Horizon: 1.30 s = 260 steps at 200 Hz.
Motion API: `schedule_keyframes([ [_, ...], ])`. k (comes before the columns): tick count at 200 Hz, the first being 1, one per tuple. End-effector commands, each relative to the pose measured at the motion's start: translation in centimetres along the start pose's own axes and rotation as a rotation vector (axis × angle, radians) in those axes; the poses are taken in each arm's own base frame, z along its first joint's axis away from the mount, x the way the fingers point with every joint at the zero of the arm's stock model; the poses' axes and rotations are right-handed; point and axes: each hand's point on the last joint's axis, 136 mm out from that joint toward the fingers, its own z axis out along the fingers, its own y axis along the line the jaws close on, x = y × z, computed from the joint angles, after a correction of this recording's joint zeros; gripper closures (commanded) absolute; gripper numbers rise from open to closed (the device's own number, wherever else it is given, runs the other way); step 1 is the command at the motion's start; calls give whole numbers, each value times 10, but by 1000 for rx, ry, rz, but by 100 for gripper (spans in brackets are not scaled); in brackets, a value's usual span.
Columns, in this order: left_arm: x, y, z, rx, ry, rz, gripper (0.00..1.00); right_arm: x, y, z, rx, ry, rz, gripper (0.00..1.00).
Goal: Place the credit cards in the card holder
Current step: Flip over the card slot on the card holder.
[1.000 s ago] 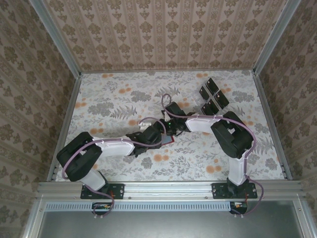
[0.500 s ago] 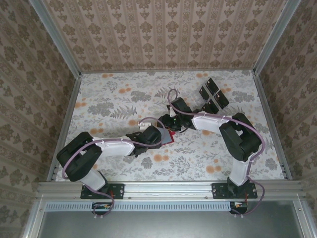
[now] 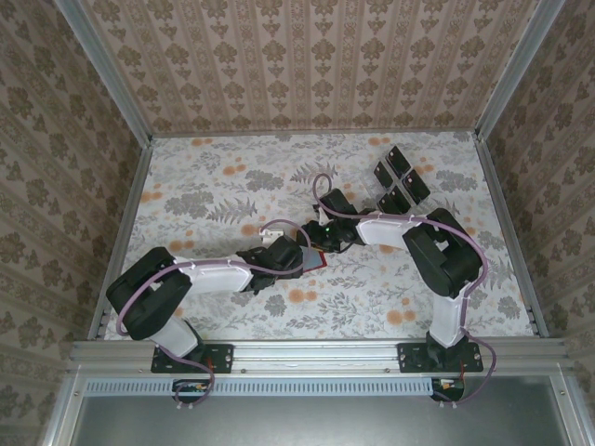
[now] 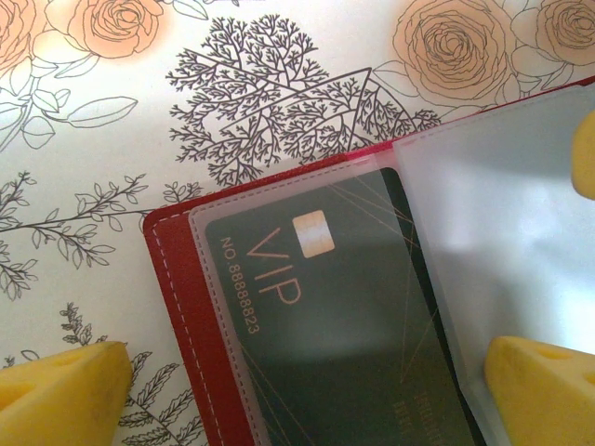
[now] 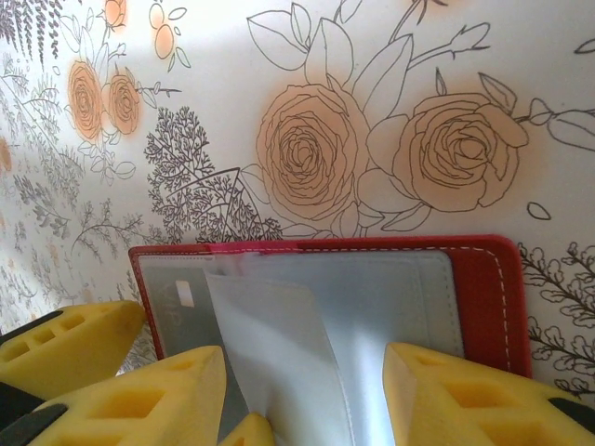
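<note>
Left wrist view: the left gripper (image 4: 297, 376) is spread wide. One yellow finger (image 4: 60, 390) is over the flowered table (image 4: 112, 111) at 8 o'clock, and the other is over the plastic pockets at 4 o'clock. Between them lies the open red card holder (image 4: 181, 307), flat on the table. A dark credit card (image 4: 325, 344) marked "VIP" with a gold chip sits inside its clear sleeve (image 4: 232, 218). A second, cloudy leaf (image 4: 502, 214) of the sleeve overlaps the card toward 3 o'clock. The tip of another yellow pad (image 4: 586, 153) shows at the 3 o'clock edge.

On the right wrist camera, the right gripper (image 5: 307, 381) is also parted. Its fingers (image 5: 149, 400) flank a raised leaf of the sleeve that stands up between them. Whether either finger presses that leaf I cannot tell. The red cover (image 5: 479, 288) runs toward 3 o'clock, and the sleeved card shows grey at 9 o'clock.

From the top external camera, both grippers meet at the middle of the table, the left one (image 3: 296, 253) at 8 o'clock of the right one (image 3: 321, 240). A sliver of the red holder (image 3: 314, 261) shows just beneath them. Four more credit cards (image 3: 400, 181) lie clustered at about 2 o'clock from there, well apart, near the far right corner.
</note>
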Motion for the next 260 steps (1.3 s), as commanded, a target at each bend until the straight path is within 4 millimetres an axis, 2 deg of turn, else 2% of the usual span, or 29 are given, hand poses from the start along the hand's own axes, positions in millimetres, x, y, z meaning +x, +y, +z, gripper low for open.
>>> schedule_keyframes([
  [1,12,13,2,-48,26,5,0,15,-3,10,-2,55,-10,51],
  [98,5,10,-4,-25,4,5,0,21,22,-3,-65,55,-57,53],
  [132,-17,12,-32,29,-89,-35,0,23,34,-13,-84,41,-62,52],
  [164,-35,37,-63,25,-181,-132,0,29,50,-16,-89,38,-84,50],
  [206,-43,67,-71,20,-207,-234,0,40,62,6,-70,67,-95,49],
  [248,-41,74,-66,28,-183,-257,0,49,70,36,-42,100,-101,49],
  [260,-40,75,-65,31,-177,-264,0,51,66,42,-18,108,-100,49],
])
